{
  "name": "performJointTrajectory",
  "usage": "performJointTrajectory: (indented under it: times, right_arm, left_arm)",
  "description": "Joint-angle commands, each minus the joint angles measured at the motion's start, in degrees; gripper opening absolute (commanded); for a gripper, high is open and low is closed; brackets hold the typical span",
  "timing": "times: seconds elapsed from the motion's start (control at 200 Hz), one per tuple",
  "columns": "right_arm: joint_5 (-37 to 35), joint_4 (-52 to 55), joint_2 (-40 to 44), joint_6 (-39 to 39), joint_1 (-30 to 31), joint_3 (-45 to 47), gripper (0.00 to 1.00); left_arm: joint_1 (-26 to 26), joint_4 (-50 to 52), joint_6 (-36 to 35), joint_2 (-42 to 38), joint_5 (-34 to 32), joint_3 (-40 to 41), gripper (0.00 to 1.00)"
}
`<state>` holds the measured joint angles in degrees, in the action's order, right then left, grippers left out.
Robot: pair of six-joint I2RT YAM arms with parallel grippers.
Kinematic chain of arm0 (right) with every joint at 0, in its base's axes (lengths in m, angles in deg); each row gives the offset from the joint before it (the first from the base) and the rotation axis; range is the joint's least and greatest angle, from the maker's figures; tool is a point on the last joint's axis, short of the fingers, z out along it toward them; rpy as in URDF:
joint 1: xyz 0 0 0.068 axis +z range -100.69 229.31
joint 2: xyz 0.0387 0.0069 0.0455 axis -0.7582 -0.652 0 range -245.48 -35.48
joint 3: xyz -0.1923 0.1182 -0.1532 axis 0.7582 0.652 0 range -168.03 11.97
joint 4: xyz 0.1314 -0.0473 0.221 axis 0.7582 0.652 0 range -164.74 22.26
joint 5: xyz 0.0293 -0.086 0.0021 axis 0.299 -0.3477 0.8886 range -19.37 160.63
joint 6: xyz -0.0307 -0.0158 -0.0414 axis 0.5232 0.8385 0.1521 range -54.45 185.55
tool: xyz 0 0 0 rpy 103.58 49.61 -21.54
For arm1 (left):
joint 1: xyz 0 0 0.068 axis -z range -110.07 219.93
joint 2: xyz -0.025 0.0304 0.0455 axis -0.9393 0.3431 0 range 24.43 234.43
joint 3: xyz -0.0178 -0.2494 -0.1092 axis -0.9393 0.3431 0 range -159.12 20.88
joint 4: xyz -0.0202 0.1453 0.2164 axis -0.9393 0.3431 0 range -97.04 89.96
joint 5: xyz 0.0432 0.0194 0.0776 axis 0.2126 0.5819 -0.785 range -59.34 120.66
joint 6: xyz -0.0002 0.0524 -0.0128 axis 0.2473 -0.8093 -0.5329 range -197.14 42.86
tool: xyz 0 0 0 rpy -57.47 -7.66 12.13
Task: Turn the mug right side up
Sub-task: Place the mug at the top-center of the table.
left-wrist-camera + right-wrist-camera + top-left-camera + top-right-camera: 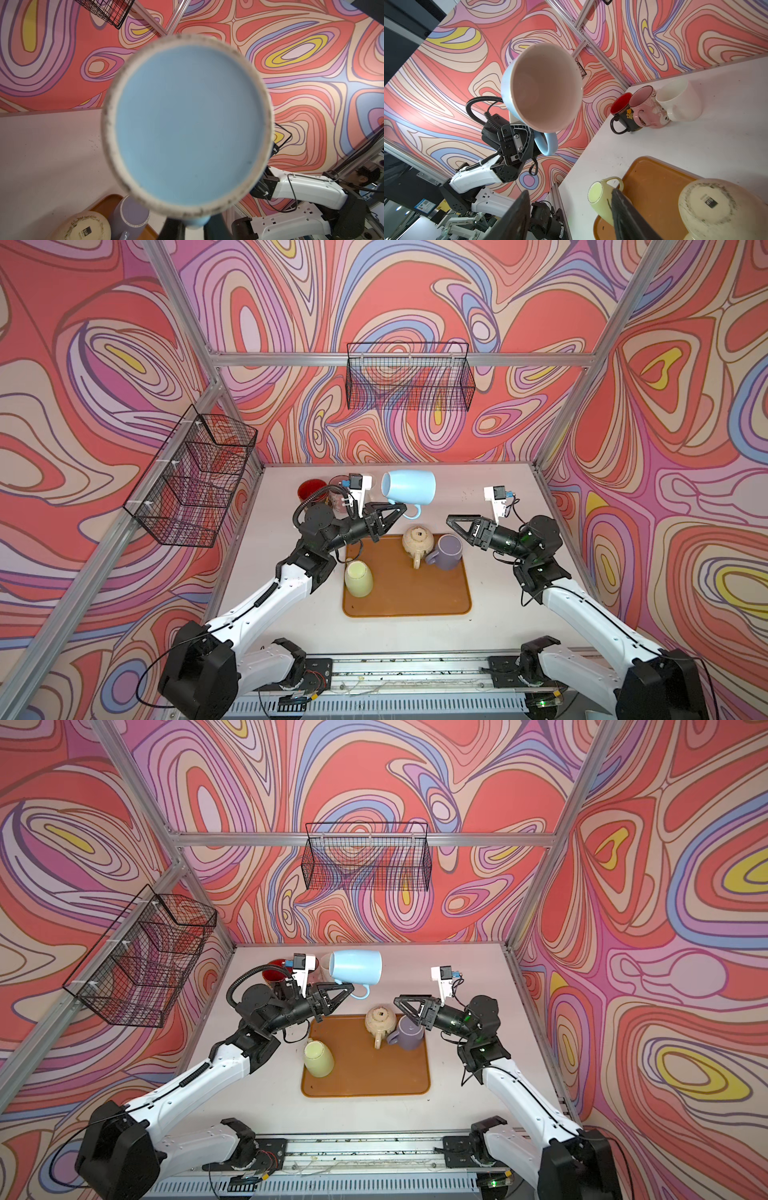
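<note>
In both top views the left pincer [397, 510] is closed tight on the handle of the blue mug [409, 487] and holds it in the air over the far part of the bench [490, 497], beyond the brown tray [407, 597]. The mug lies on its side, handle down. The right pincer [453, 524] hangs apart from it, above the tray's right side, gripping nothing. On the tray stand an upturned cream mug [417, 538] and, touching it, a purple mug [448, 549]. A yellow-green mug [358, 578] stands upturned at the tray's left edge.

The left wrist view is filled by the blue mug's base [187, 124], ringed with a scuffed pale rim. The handle sits between the dark fingers [172, 226].

The right wrist view looks into the mug's pale mouth [546, 87], with the left pincer [527, 141] clamped on the blue handle. The right pincer's own fingers [627, 216] stand wide apart and empty. At the bench's far corner, a black mug [623, 116], a pink mug [645, 110] and a white mug [679, 101] stand upright in a row.
</note>
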<state>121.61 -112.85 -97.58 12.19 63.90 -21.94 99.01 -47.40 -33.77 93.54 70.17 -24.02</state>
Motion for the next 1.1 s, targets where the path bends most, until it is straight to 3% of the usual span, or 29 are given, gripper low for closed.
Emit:
performJointTrajectory:
  times: [0.0, 0.23, 0.871, 1.097]
  right_arm:
    - [2.1, -15.6, -3.3, -7.8, -0.1, -0.4, 0.64]
    - [1.5, -27.1, -10.7, -12.9, 1.8, -3.6, 0.64]
    - [-2.2, -23.3, -19.7, -7.6, 10.2, -16.8, 0.54]
    - [-2.6, -25.2, -21.1, -9.1, 10.6, -18.2, 0.38]
  left_arm:
    - [-0.2, -14.4, 4.6, 0.4, 1.8, -3.5, 0.0]
    - [-0.3, -18.7, 7.5, 2.7, 1.9, -4.7, 0.0]
    - [-0.1, -23.1, 10.4, 6.6, 3.0, -5.7, 0.0]
    - [0.1, -24.4, 10.9, 7.5, 3.2, -4.7, 0.0]
